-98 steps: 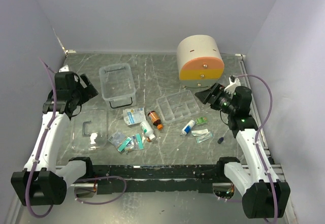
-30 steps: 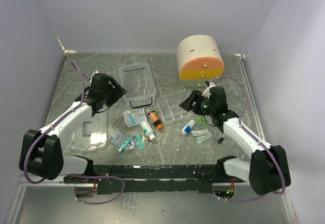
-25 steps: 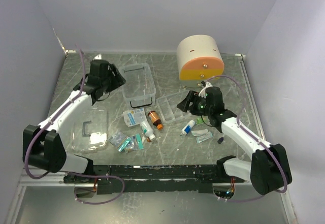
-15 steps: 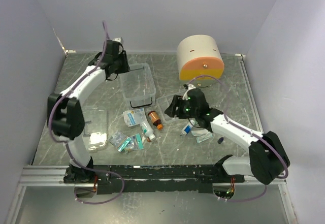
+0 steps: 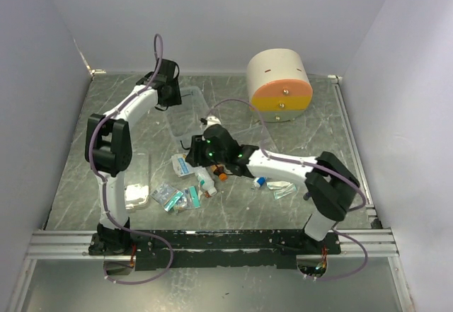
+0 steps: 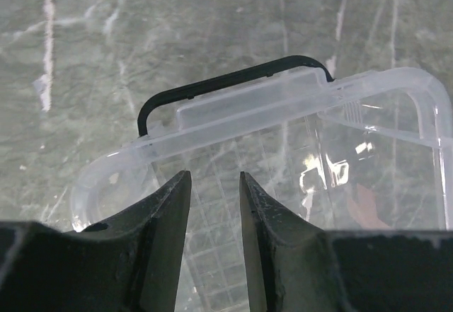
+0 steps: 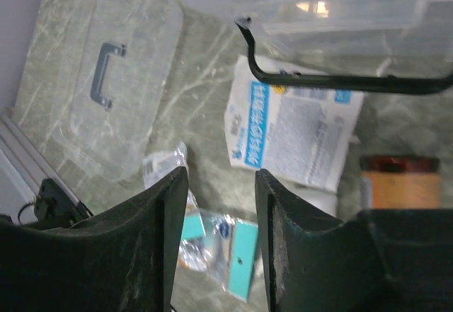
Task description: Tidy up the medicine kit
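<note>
The medicine kit's clear box (image 5: 202,110) stands open at mid-table, its black handle (image 6: 233,78) at the far end in the left wrist view. My left gripper (image 5: 173,98) hovers over that far end; its jaws (image 6: 214,185) are open by a narrow gap, with only the box floor showing between them. My right gripper (image 5: 191,146) reaches across to the box's near end, open (image 7: 221,185) above a teal packet (image 7: 233,252). The clear lid (image 5: 131,177) with its handle (image 7: 106,71) lies to the left. The divided tray (image 5: 249,141) is partly hidden under the right arm.
A white packet (image 7: 297,124), an amber bottle (image 7: 400,181), a white bottle (image 5: 205,182), teal packets (image 5: 177,197), a tube (image 5: 260,181) and small sachets (image 5: 283,188) lie in front of the box. The beige cabinet (image 5: 279,82) stands at the back right.
The left arm has swung up to the box's far end. The right arm has reached left across the tray to the box's near end. Both pairs of jaws have narrowed.
</note>
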Controlling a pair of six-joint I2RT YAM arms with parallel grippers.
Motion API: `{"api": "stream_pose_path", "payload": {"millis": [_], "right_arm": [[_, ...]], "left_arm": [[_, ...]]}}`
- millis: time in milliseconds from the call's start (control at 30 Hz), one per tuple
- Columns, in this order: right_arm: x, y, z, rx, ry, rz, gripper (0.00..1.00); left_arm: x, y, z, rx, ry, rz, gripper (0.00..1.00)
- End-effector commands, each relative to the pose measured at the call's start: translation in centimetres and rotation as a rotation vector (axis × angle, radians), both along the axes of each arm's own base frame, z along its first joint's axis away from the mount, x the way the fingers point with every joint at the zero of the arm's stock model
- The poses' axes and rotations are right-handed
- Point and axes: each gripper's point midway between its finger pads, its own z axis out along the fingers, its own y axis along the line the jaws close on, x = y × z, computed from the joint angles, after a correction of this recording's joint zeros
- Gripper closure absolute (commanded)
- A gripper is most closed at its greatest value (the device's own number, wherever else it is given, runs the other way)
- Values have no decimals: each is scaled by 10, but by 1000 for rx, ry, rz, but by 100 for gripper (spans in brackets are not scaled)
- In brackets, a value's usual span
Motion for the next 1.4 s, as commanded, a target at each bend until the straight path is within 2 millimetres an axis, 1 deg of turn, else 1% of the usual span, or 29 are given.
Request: {"api": "stream_pose_path", "payload": {"millis": [0, 100, 133, 200, 333, 433, 533, 700, 800, 933, 1033, 1167, 1267, 1367], "right_arm": [[22, 28, 7, 37, -32, -36, 58], [35, 35, 1, 15, -46, -50, 59], [40, 39, 3, 13, -58, -49, 59], [47, 44, -6, -8, -56, -48, 59], [60, 52, -12, -25, -62, -42, 58], [72, 53, -16, -43, -62, -43, 56], [85, 48, -16, -55, -68, -60, 55], [105, 31, -14, -85, -61, -126, 55], [111, 20, -13, -94, -67, -153, 55], [111, 11, -8, -105, -81, -156, 55], [102, 7, 0, -105, -95, -118, 55], [81, -9, 2, -129, -93, -66, 53], [63, -28, -4, -176, -71, -37, 50], [42, -49, -17, -253, -44, 5, 49]], "left_arm": [[-8, 36, 12, 22, 5, 168, 56], [-21, 52, 9, 27, 27, 240, 57], [-24, 55, 9, 23, 27, 255, 57], [-30, 59, 9, 12, 32, 275, 57], [-42, 61, 13, -13, 50, 281, 58], [-50, 56, 14, -43, 65, 273, 58], [-59, 47, 11, -87, 91, 237, 57], [-76, 38, 0, -121, 147, 180, 57], [-86, 35, -3, -129, 173, 147, 58], [-101, 26, -2, -165, 197, 87, 58], [-105, 24, 5, -173, 195, 57, 58], [-104, 27, 22, -157, 157, 38, 57], [-105, 26, 34, -159, 127, 18, 56], [-109, 28, 43, -155, 94, 5, 55]]}}
